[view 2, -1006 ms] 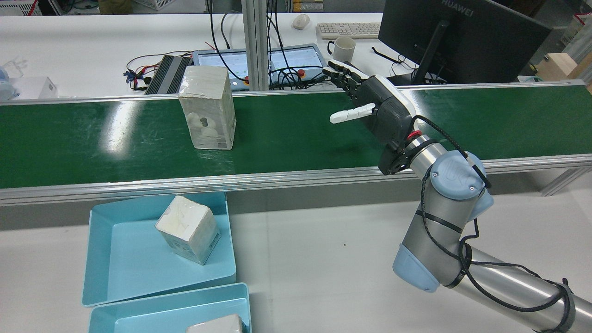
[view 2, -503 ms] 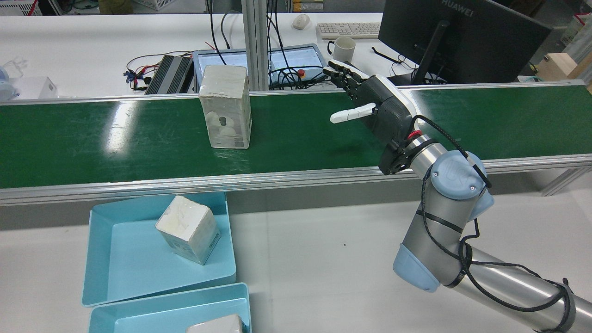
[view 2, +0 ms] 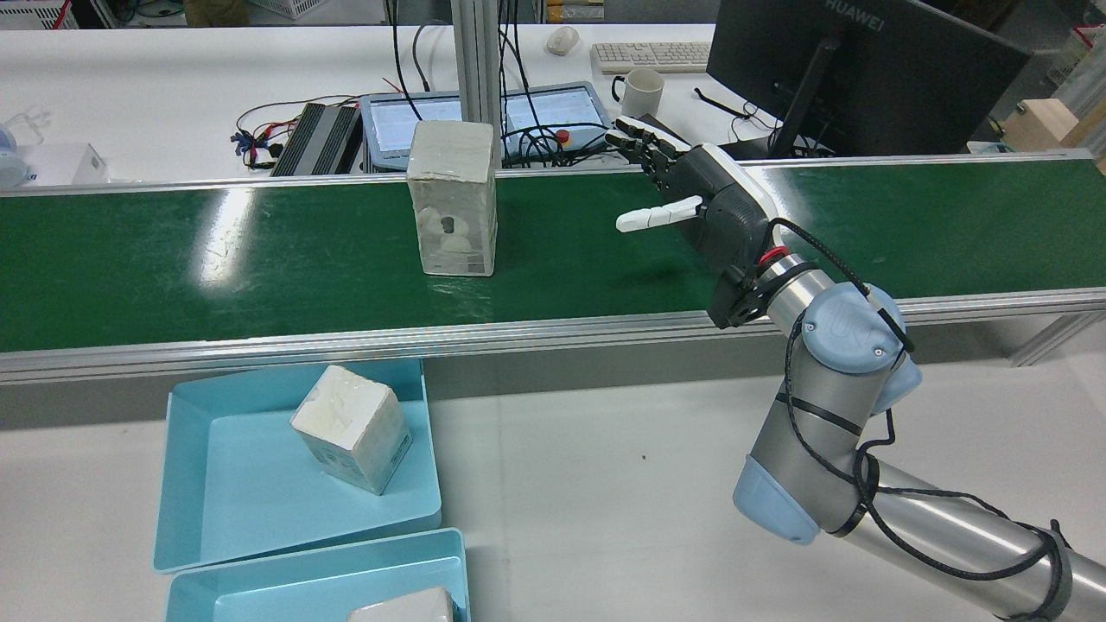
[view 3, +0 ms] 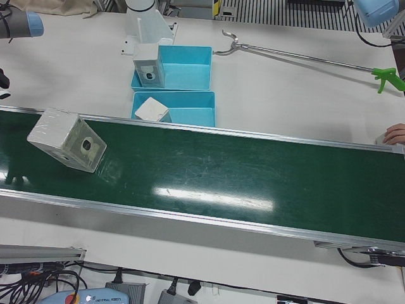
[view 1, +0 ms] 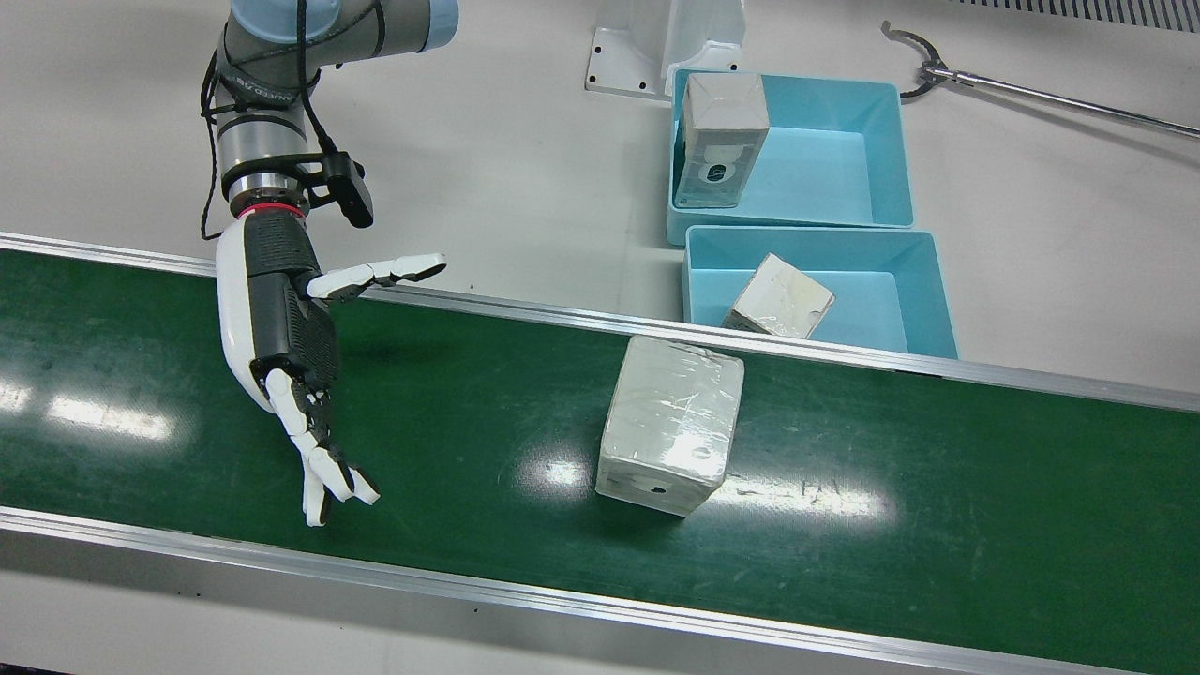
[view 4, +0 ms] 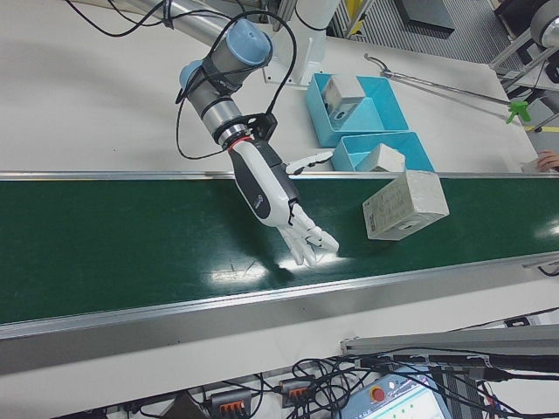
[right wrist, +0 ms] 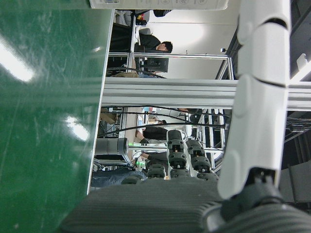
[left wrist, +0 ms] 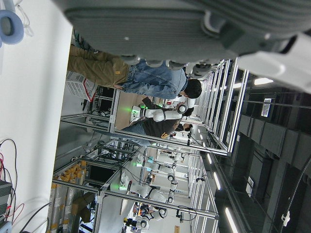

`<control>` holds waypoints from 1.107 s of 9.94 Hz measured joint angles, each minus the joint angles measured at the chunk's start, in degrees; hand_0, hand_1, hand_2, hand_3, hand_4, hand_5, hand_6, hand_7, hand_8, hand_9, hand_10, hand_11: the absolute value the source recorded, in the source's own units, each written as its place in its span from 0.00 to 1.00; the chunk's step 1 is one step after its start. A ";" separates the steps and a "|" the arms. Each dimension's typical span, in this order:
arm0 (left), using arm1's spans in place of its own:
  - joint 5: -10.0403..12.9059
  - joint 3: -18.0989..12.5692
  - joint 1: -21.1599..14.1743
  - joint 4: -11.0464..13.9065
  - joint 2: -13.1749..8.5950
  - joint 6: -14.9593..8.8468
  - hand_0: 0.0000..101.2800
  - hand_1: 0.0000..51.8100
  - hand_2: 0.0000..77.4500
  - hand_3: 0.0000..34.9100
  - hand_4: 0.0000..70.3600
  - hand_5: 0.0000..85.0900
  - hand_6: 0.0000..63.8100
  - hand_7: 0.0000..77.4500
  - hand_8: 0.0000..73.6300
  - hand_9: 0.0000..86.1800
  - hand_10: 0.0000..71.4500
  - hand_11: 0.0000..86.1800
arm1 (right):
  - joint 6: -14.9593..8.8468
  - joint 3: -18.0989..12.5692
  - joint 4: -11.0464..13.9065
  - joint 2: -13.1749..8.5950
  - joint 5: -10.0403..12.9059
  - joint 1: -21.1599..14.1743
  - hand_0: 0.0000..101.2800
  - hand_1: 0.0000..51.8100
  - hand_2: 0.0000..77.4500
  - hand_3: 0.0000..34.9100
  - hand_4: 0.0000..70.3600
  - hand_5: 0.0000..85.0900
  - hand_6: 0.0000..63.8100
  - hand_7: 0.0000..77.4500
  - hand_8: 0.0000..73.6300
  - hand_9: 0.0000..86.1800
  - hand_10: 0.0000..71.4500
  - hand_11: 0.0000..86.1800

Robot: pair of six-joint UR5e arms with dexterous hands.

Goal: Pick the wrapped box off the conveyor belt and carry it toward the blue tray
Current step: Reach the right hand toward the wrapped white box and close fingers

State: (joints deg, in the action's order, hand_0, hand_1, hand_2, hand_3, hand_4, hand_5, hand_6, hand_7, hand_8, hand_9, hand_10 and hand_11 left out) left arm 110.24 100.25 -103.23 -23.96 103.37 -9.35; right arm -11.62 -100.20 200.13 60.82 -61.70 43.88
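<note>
The right hand (view 2: 700,203) hangs over the green conveyor belt (view 2: 173,259), fingers spread and straight, thumb stuck out sideways, holding nothing. In the front view that black-and-white hand (view 1: 281,347) reaches across the belt with its fingertips near the operators' edge, palm side turned toward the box. The right-front view shows it (view 4: 284,205) the same way: splayed, empty, just above the green surface.

Out from the palm, well apart from it along the belt, stands the grey-white plastic-wrapped box (view 2: 452,199), upright on the belt and near its far rail in the rear view. Nothing touches it. The front view has the wrapped box (view 1: 672,424) sitting mid-belt, glossy film catching the light, and it shows at the belt's left end in the left-front view (view 3: 66,139).

Beyond the belt's robot-side rail, on the white worktop (view 2: 605,466), sits the light blue plastic tray (view 2: 216,518) with a smaller wrapped box (view 2: 352,439) lying tilted inside. A second blue tray (view 1: 844,159) beside it holds another wrapped box (view 1: 720,141) standing upright.

The left hand itself appears only as a blurred edge in its own camera; it is spread open. A long metal reach-grabber with a green handle (view 3: 304,58) lies on the worktop.
</note>
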 joint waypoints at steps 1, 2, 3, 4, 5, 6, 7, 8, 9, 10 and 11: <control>0.00 0.00 0.00 0.00 0.00 0.00 0.00 0.00 0.01 0.00 0.01 0.01 0.01 0.01 0.01 0.01 0.00 0.01 | 0.04 0.23 0.00 0.00 0.00 -0.01 0.46 0.24 0.10 0.00 0.12 0.11 0.06 0.18 0.04 0.02 0.00 0.01; 0.00 0.00 0.00 0.00 0.00 0.00 0.00 0.00 0.01 0.00 0.01 0.01 0.01 0.01 0.01 0.00 0.01 0.01 | 0.08 0.35 0.00 0.00 0.00 -0.01 0.46 0.24 0.10 0.00 0.12 0.11 0.06 0.16 0.04 0.02 0.00 0.01; 0.00 0.00 0.00 0.00 0.00 0.00 0.00 0.00 0.01 0.00 0.01 0.01 0.01 0.01 0.01 0.00 0.00 0.01 | 0.07 0.40 0.00 0.00 0.00 -0.05 0.46 0.24 0.10 0.00 0.12 0.11 0.06 0.16 0.04 0.02 0.00 0.01; 0.00 0.00 0.00 0.00 0.00 0.00 0.00 0.00 0.01 0.00 0.01 0.01 0.01 0.01 0.01 0.00 0.00 0.01 | -0.01 0.46 0.00 -0.02 0.00 -0.23 0.46 0.24 0.10 0.00 0.12 0.11 0.06 0.16 0.03 0.02 0.00 0.01; 0.00 0.00 0.00 0.00 0.00 0.00 0.00 0.00 0.01 0.00 0.01 0.01 0.00 0.01 0.01 0.00 0.00 0.01 | -0.16 0.52 0.00 -0.16 0.03 -0.50 0.46 0.24 0.10 0.00 0.12 0.11 0.06 0.18 0.04 0.02 0.00 0.01; 0.00 0.00 0.00 0.00 0.00 0.00 0.00 0.00 0.01 0.00 0.01 0.01 0.00 0.01 0.01 0.00 0.01 0.01 | -0.29 0.75 0.02 -0.57 0.24 -0.81 0.46 0.24 0.11 0.00 0.12 0.11 0.06 0.19 0.03 0.02 0.00 0.01; 0.00 0.00 0.00 0.00 0.00 0.00 0.00 0.00 0.01 0.00 0.00 0.01 0.01 0.01 0.01 0.00 0.01 0.01 | -0.35 1.03 0.09 -1.07 0.76 -1.09 0.46 0.24 0.11 0.00 0.12 0.11 0.07 0.19 0.04 0.03 0.00 0.01; 0.00 0.00 0.00 0.00 0.00 0.00 0.00 0.00 0.01 0.00 0.00 0.01 0.01 0.01 0.01 0.01 0.00 0.00 | -0.42 1.29 0.18 -1.57 1.64 -1.50 0.46 0.24 0.11 0.00 0.14 0.11 0.07 0.19 0.04 0.03 0.00 0.01; 0.00 0.00 0.00 0.00 0.00 0.00 0.00 0.00 0.01 0.00 0.01 0.01 0.01 0.01 0.01 0.00 0.01 0.00 | -0.49 1.46 0.22 -2.00 2.60 -2.03 0.46 0.24 0.11 0.00 0.14 0.11 0.07 0.19 0.04 0.03 0.00 0.01; 0.00 0.00 0.00 0.00 0.00 0.00 0.00 0.00 0.01 0.00 0.01 0.01 0.01 0.01 0.01 0.01 0.01 0.00 | -0.57 1.83 0.24 -2.54 3.59 -2.69 0.46 0.28 0.14 0.00 0.14 0.11 0.07 0.19 0.04 0.03 0.00 0.01; 0.00 0.00 0.00 0.00 0.00 0.00 0.00 0.00 0.01 0.00 0.01 0.01 0.01 0.01 0.01 0.01 0.01 0.00 | -0.63 2.62 0.25 -3.37 4.12 -3.18 0.47 0.28 0.15 0.00 0.14 0.12 0.07 0.20 0.03 0.03 0.00 0.01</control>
State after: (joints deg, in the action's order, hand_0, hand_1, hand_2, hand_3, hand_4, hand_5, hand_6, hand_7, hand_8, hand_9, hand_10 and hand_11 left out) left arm 110.24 100.25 -103.23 -23.96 103.37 -9.35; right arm -12.25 -97.58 200.38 57.45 -57.58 40.70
